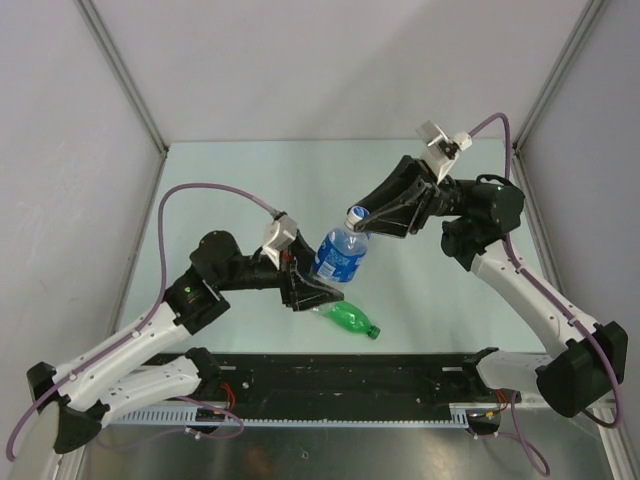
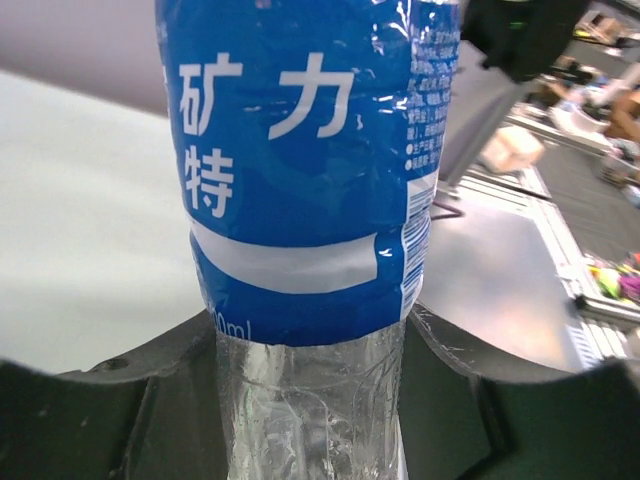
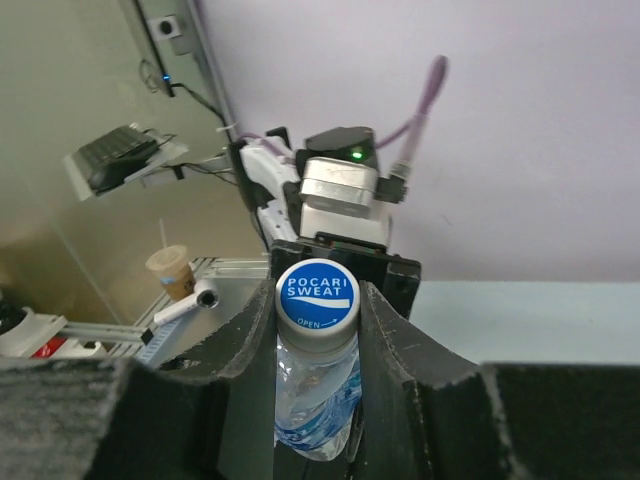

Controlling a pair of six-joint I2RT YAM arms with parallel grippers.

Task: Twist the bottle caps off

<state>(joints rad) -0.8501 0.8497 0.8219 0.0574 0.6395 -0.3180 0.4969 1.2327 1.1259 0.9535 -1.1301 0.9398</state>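
Observation:
A clear bottle with a blue label (image 1: 338,255) is held tilted above the table between both arms. My left gripper (image 1: 315,285) is shut on its clear lower body (image 2: 310,400), one dark finger (image 2: 130,400) on each side. My right gripper (image 1: 362,218) is shut on its blue cap (image 3: 317,297), which fills the gap between the two fingers (image 3: 400,350) and faces the right wrist camera. Below the cap the neck and label (image 3: 315,400) show. A green bottle (image 1: 345,318) lies on its side on the table under the held bottle, its green cap (image 1: 374,331) pointing right.
The pale green table (image 1: 250,180) is boxed in by grey walls with metal posts at the back corners. A black rail (image 1: 330,375) runs along the near edge between the arm bases. The left arm's wrist (image 3: 340,195) sits right behind the cap.

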